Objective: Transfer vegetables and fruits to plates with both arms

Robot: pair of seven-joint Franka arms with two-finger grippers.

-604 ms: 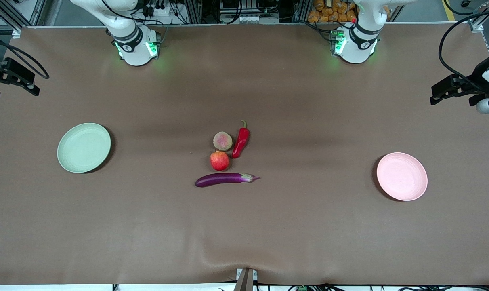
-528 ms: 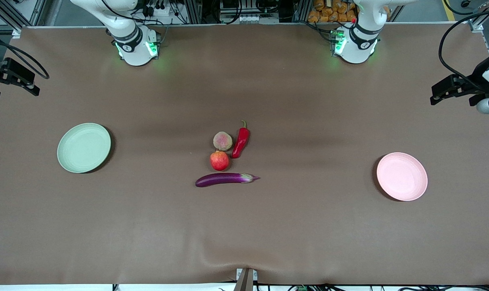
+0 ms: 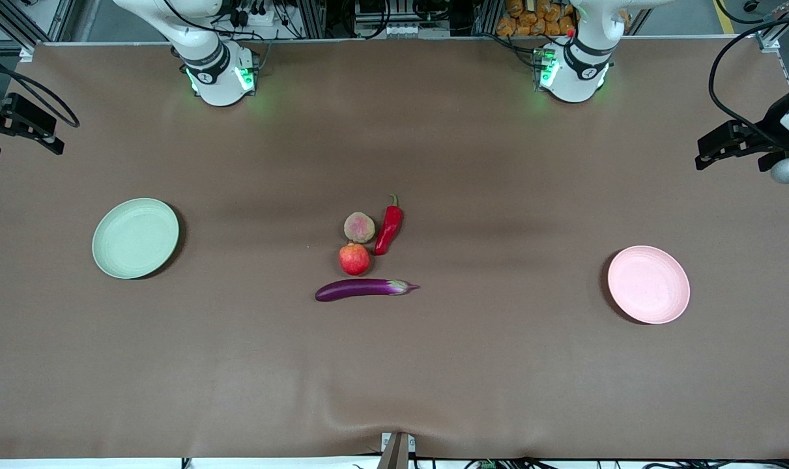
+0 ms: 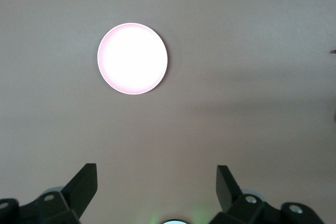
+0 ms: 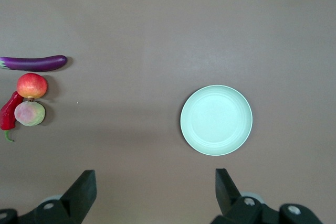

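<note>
Left gripper (image 4: 156, 184): jaws wide apart, empty, high over the table's left-arm end, above the pink plate (image 3: 648, 284).

Right gripper (image 5: 155, 184): likewise agape, empty, over the green plate (image 3: 135, 238).

Mid-table cluster: eggplant (image 3: 363, 288) nearest the camera, then pomegranate (image 3: 354, 258), yellow-green fruit (image 3: 359, 227), chili pepper (image 3: 388, 228).

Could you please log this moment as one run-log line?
left gripper open over table | right gripper open over table | produce unmoved | plates empty
</note>
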